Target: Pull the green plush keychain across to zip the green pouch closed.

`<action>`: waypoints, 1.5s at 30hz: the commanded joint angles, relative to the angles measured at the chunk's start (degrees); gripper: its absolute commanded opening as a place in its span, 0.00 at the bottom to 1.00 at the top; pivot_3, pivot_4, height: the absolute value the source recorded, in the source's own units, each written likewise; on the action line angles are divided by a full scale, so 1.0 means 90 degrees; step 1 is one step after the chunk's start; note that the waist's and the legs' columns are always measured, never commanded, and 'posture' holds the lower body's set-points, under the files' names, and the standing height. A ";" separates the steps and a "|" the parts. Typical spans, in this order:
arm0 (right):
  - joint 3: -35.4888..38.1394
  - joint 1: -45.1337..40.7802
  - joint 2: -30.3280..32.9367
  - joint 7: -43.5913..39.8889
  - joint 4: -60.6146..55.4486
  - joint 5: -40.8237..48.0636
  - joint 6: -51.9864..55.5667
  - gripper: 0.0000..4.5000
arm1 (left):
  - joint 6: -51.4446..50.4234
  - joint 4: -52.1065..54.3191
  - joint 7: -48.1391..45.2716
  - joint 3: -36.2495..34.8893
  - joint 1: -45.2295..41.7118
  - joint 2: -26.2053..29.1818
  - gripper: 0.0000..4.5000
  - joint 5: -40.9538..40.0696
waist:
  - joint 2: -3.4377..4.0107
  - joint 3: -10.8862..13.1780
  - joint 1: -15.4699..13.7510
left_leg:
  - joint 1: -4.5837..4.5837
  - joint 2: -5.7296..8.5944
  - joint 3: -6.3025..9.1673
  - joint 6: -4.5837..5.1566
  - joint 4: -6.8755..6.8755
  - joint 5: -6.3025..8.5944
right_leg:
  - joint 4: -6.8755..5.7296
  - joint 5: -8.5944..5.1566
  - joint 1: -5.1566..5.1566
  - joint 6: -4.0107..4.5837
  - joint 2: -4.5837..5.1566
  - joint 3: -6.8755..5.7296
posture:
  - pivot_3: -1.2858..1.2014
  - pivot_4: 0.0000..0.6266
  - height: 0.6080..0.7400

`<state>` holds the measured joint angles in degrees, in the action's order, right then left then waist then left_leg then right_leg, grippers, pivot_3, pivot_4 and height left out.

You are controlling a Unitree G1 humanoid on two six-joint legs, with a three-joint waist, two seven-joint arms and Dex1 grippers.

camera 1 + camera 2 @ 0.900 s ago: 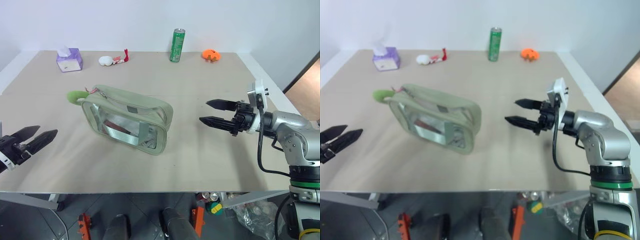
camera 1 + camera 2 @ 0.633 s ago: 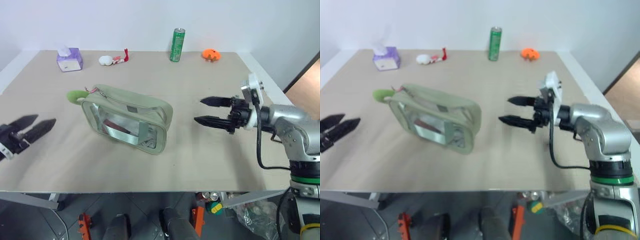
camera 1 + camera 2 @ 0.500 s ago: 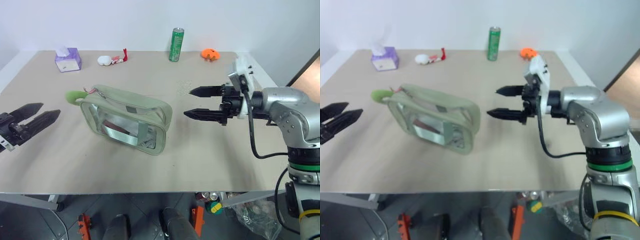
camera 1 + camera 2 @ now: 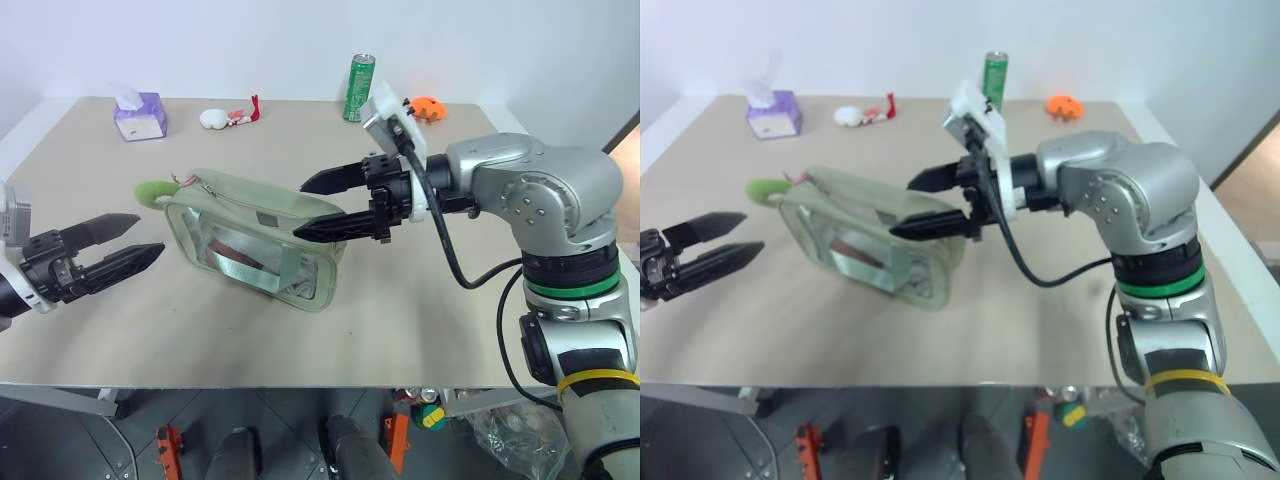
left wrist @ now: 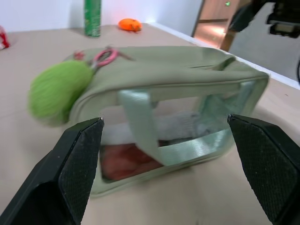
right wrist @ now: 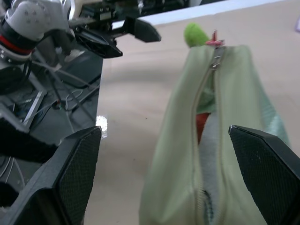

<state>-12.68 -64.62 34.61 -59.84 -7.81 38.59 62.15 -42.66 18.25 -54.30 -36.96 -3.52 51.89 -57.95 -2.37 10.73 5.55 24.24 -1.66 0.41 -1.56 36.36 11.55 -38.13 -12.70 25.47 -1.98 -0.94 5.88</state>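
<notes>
Both jaws wide and empty: pin the pouch (image 4: pixel 255 240) mid-table with the right gripper (image 4: pixel 312 207) over its near end, then bring the left gripper (image 4: pixel 130 240) to the keychain (image 4: pixel 155 192) at its far-left end.

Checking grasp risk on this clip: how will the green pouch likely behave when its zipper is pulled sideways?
The green pouch looks soft: its open top gapes and sags in the right wrist view, so it may buckle. Standing on a narrow base, unheld, it could tip or slide. The green plush keychain looks squashy.
</notes>
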 commanded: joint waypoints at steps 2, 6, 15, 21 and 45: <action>-0.0505 -0.0003 -0.0007 -0.0064 -0.0190 -0.0477 -0.0392 1.00 | 0.0144 0.0282 -0.0069 -0.0141 0.0068 -0.0060 0.97 -0.0109 | 0.0000 0.0000 0.0000 | -0.0001 -0.0001 0.0001 0.0000 0.0001 0.0000 | -0.0001 0.0002 0.0000 0.0001 -0.0002 -0.0001 | 0.52 0.24 1.00; -0.0762 0.0063 -0.0005 -0.0131 -0.0298 -0.0677 -0.0555 1.00 | 0.0220 0.0268 -0.0118 -0.0168 0.0172 -0.0113 0.97 -0.0038 | 0.0001 0.0001 0.0000 | -0.0002 -0.0003 0.0003 0.0000 0.0002 0.0000 | -0.0002 0.0003 0.0001 0.0003 -0.0006 -0.0003 | 0.52 0.24 1.00; -0.1157 0.0314 -0.0178 -0.0043 -0.0189 -0.1427 -0.1186 0.66 | 0.0373 0.0302 -0.0018 -0.0032 0.0196 -0.0259 0.99 0.0029 | 0.0000 0.0000 -0.0002 | -0.0001 -0.0003 0.0007 -0.0001 0.0005 -0.0001 | -0.0002 0.0004 -0.0002 0.0002 -0.0005 -0.0007 | 0.52 0.24 1.00; -0.1097 0.0356 -0.0271 -0.0055 0.0046 -0.1625 -0.1353 0.22 | 0.0423 0.0307 0.0047 -0.0037 0.0255 -0.0362 0.99 0.0049 | 0.0000 0.0000 -0.0003 | -0.0001 -0.0002 0.0008 -0.0001 0.0007 -0.0001 | -0.0002 0.0004 -0.0004 0.0002 -0.0004 -0.0008 | 0.52 0.24 1.00; -0.0561 0.0673 0.1451 -0.2068 0.1073 -0.2509 -0.4175 0.01 | 0.0552 0.0022 0.0254 -0.0317 0.0493 -0.0707 0.99 -0.0137 | 0.0000 0.0000 -0.0153 | 0.0000 0.0008 0.0011 -0.0001 0.0012 0.0000 | 0.0003 -0.0004 -0.0015 -0.0007 0.0016 -0.0018 | 0.52 0.24 1.00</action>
<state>-19.73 -58.93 46.28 -76.11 2.97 16.57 27.20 -38.71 17.90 -52.00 -37.68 1.07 45.58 -57.98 -2.37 10.73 4.17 24.23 -1.58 0.49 -1.57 36.46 11.55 -38.11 -12.73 25.33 -2.04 -0.80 5.74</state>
